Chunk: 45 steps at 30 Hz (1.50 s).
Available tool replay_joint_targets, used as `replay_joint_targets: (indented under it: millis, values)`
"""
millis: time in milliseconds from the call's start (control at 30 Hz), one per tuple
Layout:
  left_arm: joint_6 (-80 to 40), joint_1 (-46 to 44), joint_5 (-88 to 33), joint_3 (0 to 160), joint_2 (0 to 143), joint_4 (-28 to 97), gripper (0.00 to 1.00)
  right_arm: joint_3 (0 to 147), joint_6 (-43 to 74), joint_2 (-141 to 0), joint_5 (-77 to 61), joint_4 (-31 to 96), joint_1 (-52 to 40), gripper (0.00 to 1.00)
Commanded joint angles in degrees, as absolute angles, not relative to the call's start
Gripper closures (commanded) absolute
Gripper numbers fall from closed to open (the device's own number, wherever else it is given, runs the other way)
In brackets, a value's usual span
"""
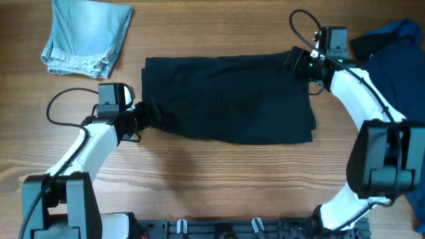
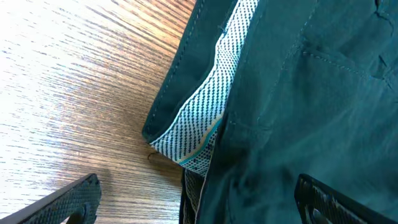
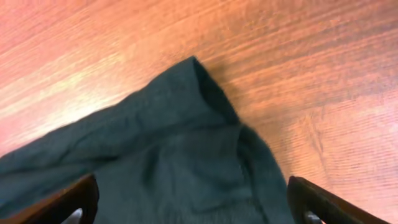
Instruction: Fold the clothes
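Note:
A dark green-black pair of shorts (image 1: pixel 229 96) lies spread flat across the middle of the table. My left gripper (image 1: pixel 143 119) is open at its left edge, by the waistband; the left wrist view shows the waistband's white mesh lining (image 2: pixel 205 118) between the spread fingers (image 2: pixel 199 202). My right gripper (image 1: pixel 295 61) is open over the shorts' far right corner; the right wrist view shows that corner (image 3: pixel 205 87) ahead of the spread fingers (image 3: pixel 193 205). Neither gripper holds cloth.
A folded light blue denim garment (image 1: pixel 86 36) lies at the far left corner. A dark blue garment (image 1: pixel 392 50) lies bunched at the far right edge. The wooden table (image 1: pixel 219 179) shows bare in front of the shorts.

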<state>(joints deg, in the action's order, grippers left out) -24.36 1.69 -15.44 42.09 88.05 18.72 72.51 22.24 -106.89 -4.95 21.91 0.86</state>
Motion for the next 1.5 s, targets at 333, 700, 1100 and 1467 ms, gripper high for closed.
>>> replay_joint_targets:
  millis: [333, 700, 1100, 1467]
  values:
    - [-24.27, 2.15, -14.7, 43.05, 87.09, 18.74, 0.0, 72.66, 22.68, -114.39, -14.52, 16.47, 1.8, 0.5]
    - [-24.27, 2.15, -14.68, 43.05, 87.09, 18.76, 0.0, 75.11, 25.69, -114.32, -16.38, 9.39, 1.8, 0.96]
    - [-24.49, 2.15, -12.91, 43.22, 86.5, 18.46, 0.0, 75.11, 29.98, -114.1, 2.98, 12.67, 2.13, 0.88]
    - [-24.23, 2.15, -4.71, 44.27, 78.76, 17.82, 0.0, 75.44, 23.62, -107.07, 0.97, 27.49, 3.99, 0.0]
